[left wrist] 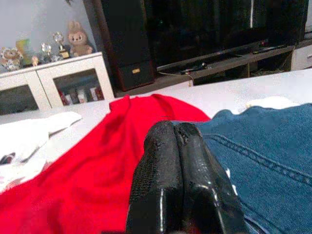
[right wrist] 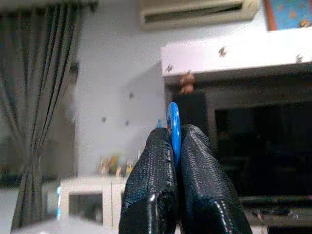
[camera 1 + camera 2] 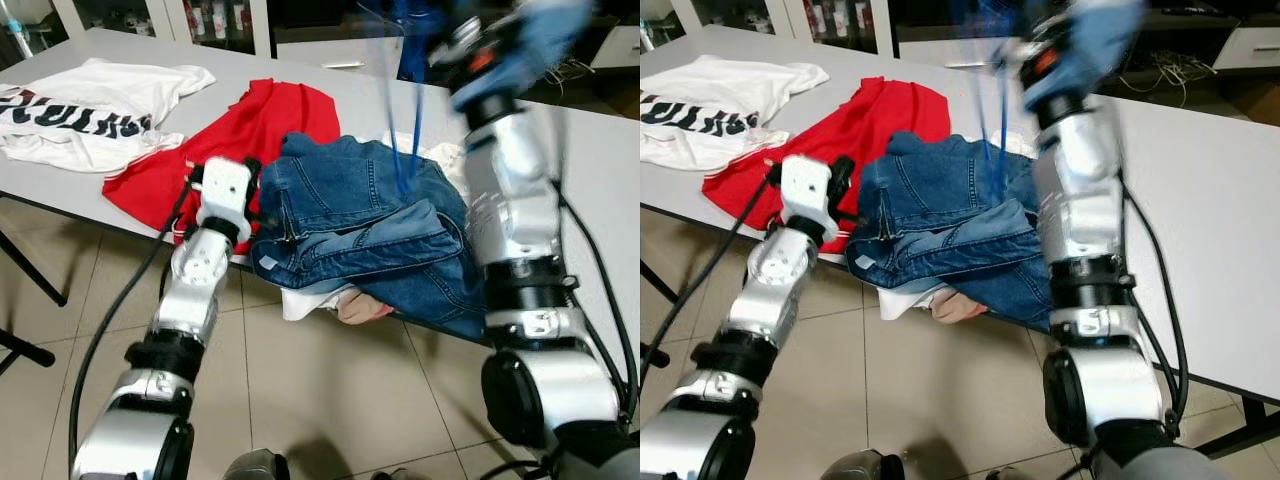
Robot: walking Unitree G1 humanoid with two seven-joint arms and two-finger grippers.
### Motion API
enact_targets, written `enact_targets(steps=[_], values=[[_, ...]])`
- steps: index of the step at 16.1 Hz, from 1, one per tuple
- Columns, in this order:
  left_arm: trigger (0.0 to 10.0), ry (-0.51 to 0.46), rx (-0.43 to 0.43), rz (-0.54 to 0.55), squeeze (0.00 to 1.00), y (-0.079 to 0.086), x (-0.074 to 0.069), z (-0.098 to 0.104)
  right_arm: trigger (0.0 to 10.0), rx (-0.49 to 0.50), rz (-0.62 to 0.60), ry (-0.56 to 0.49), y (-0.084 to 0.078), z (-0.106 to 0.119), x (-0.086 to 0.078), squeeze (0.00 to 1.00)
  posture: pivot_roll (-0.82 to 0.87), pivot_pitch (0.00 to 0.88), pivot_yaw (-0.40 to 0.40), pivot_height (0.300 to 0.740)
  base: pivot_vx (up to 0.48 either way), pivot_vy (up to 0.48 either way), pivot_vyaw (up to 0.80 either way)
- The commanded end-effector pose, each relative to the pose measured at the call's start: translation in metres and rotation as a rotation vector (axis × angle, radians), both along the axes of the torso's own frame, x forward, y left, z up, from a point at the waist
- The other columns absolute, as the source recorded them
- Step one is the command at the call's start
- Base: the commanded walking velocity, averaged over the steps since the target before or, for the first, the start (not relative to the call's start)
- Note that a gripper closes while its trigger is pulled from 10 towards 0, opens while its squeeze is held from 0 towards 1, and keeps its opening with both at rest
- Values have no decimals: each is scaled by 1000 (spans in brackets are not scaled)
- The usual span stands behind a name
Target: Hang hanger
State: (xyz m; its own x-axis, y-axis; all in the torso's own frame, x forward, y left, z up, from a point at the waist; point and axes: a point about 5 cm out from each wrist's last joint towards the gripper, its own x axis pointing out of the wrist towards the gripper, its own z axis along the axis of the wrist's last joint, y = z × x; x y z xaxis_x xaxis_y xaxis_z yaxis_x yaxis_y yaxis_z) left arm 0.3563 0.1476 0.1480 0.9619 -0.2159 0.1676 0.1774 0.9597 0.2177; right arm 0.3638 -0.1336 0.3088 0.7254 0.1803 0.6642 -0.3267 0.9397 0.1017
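A blue hanger (image 3: 398,110) hangs blurred in the air above the pile of clothes, held from above by my raised right arm. In the right wrist view my right gripper (image 2: 174,146) is shut on the blue hanger (image 2: 173,127), whose edge sticks up between the fingers (image 2: 151,185). My left gripper (image 1: 178,136) is shut with nothing in it, low over the table edge where the red shirt (image 3: 230,140) meets the blue jeans (image 3: 370,220). My left wrist (image 3: 225,190) hovers by that table edge.
A grey table (image 3: 600,180) carries a white printed T-shirt (image 3: 90,110) at the far left, the red shirt and the jeans piled over lighter clothes that droop off the front edge. A dark cabinet (image 1: 195,34) and white cupboards (image 1: 53,78) stand behind. Tiled floor (image 3: 330,400) lies below.
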Motion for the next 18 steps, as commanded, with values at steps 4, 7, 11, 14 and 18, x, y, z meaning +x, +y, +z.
enact_targets(steps=[4, 7, 11, 14, 18], values=[[10000, 3, -132, 25, 0, 5, 1, 7, 0, -280, 56, -82, 5, 0, -15, 0, 0, 0, 4, 740, 0, 0, 0], [10000, 12, -168, 56, 0, 16, 0, 8, 0, -642, -90, -200, -1, -13, -34, 0, -18, 0, 15, 740, 0, 0, 0], [10000, 50, -201, 41, 0, 15, -3, 5, 8078, -634, -98, -53, 4, -53, -40, 0, -21, 0, 17, 740, 0, 0, 0], [10000, 60, -188, 18, 0, 11, -8, 3, 10000, -604, -186, -20, 3, -62, -39, 0, -18, 0, 18, 740, 0, 0, 0], [10000, 82, -155, 1, 0, 16, -16, 0, 10000, -680, -87, -73, 21, -71, -52, 0, -11, 0, 17, 740, 0, 0, 0]])
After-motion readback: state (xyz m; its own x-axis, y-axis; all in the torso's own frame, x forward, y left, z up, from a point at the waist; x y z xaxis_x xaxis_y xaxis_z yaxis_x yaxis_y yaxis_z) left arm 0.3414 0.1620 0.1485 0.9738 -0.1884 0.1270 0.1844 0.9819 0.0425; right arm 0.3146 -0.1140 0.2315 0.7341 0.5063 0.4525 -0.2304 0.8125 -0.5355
